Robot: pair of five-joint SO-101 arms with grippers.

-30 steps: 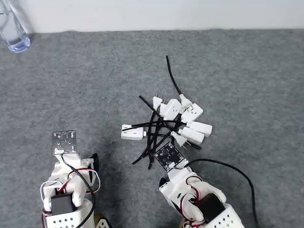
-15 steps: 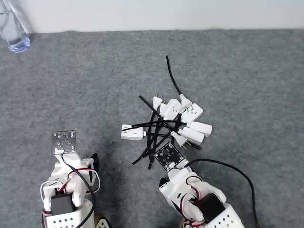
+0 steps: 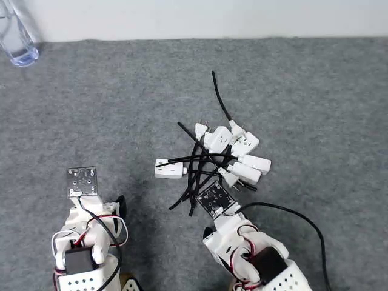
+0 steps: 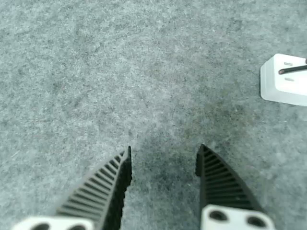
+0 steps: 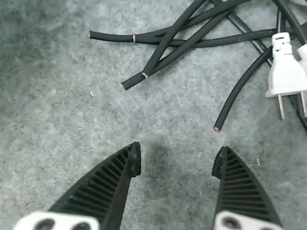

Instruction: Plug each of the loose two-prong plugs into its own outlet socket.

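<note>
At far left of the high view, a clear bottle (image 3: 17, 36) stands in the back corner where the grey felt mat (image 3: 91, 103) meets a white wall (image 3: 212, 18). The mat covers the whole table.

Near the front edge sits the left arm (image 3: 85, 242). Its left gripper (image 4: 165, 149) hangs wide open above bare mat, holding nothing. 1 white socket block (image 3: 170, 168) lies apart from the rest, between the 2 arms, and it shows at the edge of the left wrist view (image 4: 285, 79) with a black lead over it.

Further right lies the heap of plugs and sockets (image 3: 233, 151), white bodies tangled with short black cable stubs (image 3: 193, 182). Just in front of it is the right arm (image 3: 248, 248). The right gripper (image 5: 180, 146) is spread wide and empty over the mat, with cut cable ends and 1 loose two-prong plug (image 5: 286, 72) near it.

Against the earlier frames nothing differs: both arms and every plug lie as before.
</note>
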